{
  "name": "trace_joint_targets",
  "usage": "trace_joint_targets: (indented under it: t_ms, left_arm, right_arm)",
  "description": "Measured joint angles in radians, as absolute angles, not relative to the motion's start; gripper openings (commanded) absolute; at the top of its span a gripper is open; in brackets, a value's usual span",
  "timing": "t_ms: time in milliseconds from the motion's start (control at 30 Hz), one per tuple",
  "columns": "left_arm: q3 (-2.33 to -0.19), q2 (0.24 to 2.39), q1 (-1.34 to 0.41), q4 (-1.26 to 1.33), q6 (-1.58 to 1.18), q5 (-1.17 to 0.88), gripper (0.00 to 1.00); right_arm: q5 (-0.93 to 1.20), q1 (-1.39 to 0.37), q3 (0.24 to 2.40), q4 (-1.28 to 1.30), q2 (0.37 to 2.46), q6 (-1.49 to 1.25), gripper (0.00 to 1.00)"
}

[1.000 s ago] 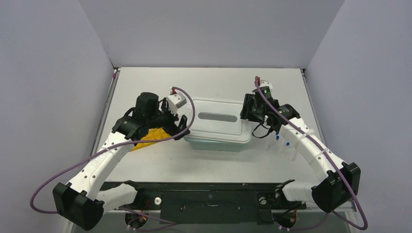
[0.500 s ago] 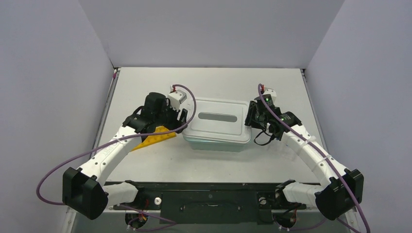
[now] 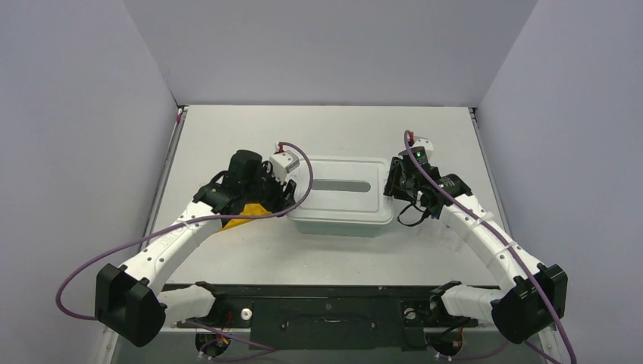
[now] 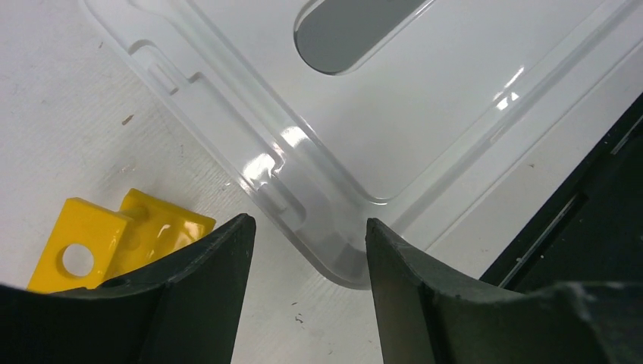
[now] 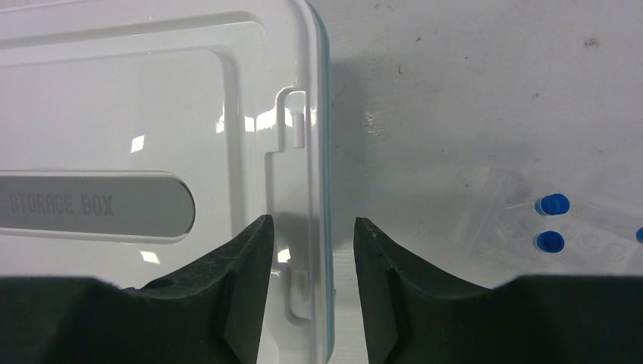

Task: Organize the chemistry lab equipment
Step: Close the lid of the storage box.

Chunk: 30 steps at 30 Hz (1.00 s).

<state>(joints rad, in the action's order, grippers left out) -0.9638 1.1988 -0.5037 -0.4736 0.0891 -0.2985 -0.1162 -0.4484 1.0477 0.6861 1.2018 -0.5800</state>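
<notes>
The white lid lies on the teal tub at mid-table. My left gripper is open at the lid's near-left corner. In the left wrist view that corner of the lid sits in the gap of the left gripper, touching neither finger. The yellow holed rack lies just left of it, partly under the arm. My right gripper is open and straddles the lid's right rim. Three blue-capped vials lie with clear tubes to the right.
The lid's grey label reads STORAGE BOX. Grey walls close the table on three sides, and the black base rail runs along the near edge. Bare table lies behind the tub.
My left gripper has come down at the lid's corner and its jaws have narrowed. The right gripper has shifted onto the lid's right rim and narrowed slightly. The tub has stayed in place.
</notes>
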Motion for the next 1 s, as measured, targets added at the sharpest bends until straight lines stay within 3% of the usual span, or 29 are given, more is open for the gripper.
trace_joint_targets:
  t_ms: [667,1000]
  left_arm:
    - [-0.986,1.193,-0.523,-0.512,0.113,-0.428,0.61]
    - [-1.056,1.193,-0.522,-0.535,0.118,-0.442,0.78]
  right_arm:
    - [-0.161,-0.427,1.068,0.705,1.211,-0.552,0.36]
    - [-0.15,-0.447,1.1,0.665,1.211,-0.59,0.17]
